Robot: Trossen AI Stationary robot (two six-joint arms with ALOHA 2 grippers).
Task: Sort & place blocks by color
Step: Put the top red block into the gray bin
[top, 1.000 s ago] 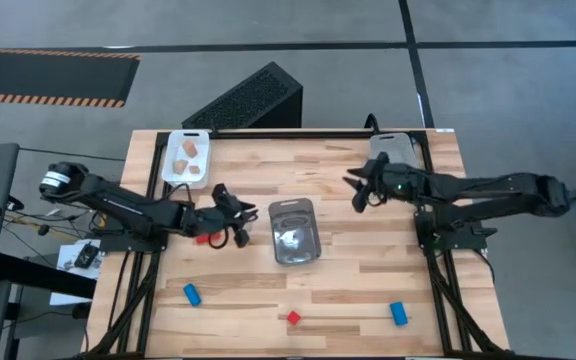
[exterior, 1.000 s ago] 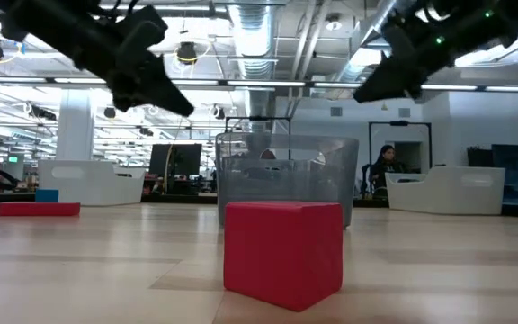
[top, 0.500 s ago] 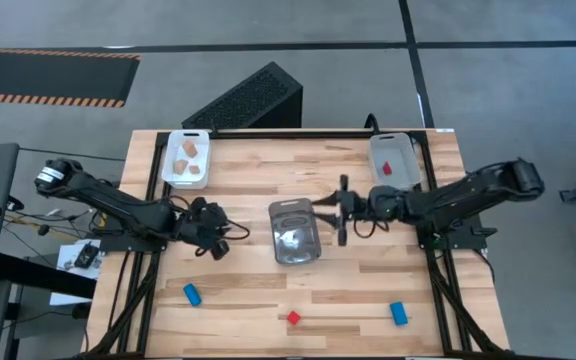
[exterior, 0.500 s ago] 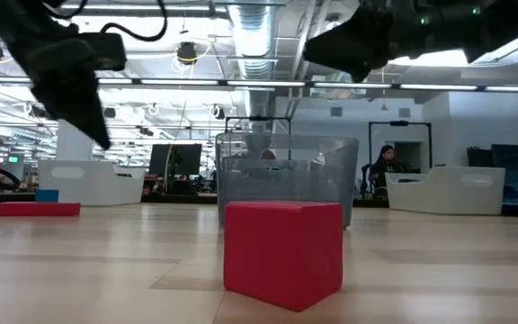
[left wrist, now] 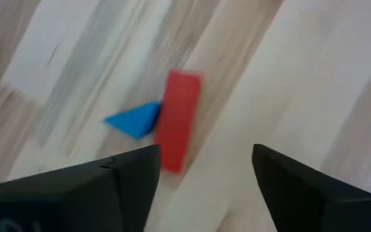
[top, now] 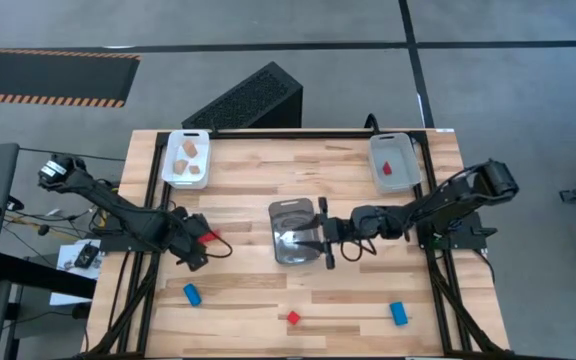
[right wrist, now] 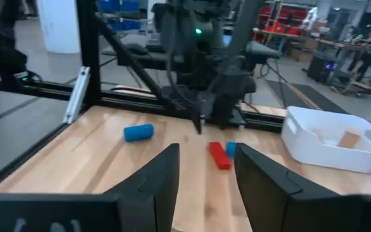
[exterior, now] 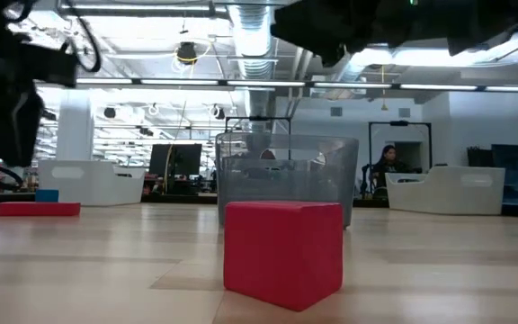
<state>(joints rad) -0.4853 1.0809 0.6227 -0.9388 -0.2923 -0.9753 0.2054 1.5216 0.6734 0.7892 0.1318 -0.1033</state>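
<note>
High view shows a clear tray (top: 294, 232) at the table's middle, a white tray (top: 173, 163) with light wood blocks (top: 189, 150) at the far left corner, and a grey tray (top: 384, 158) holding a red piece (top: 387, 168) at the far right. The right gripper (top: 326, 232) hangs over the clear tray's right rim, its fingers parted with nothing between them. The left gripper (top: 196, 250) sits low near the table's left side, fingers spread apart and empty. A flat red block (left wrist: 176, 120) lies just ahead of its fingertips, touching a small blue block (left wrist: 134, 120). Nearer the front edge lie a blue cylinder (top: 191, 294), a red cube (top: 293, 318) and another blue block (top: 398, 313), well apart, with bare wood between them. The table's left edge is close beside the left gripper.
</note>
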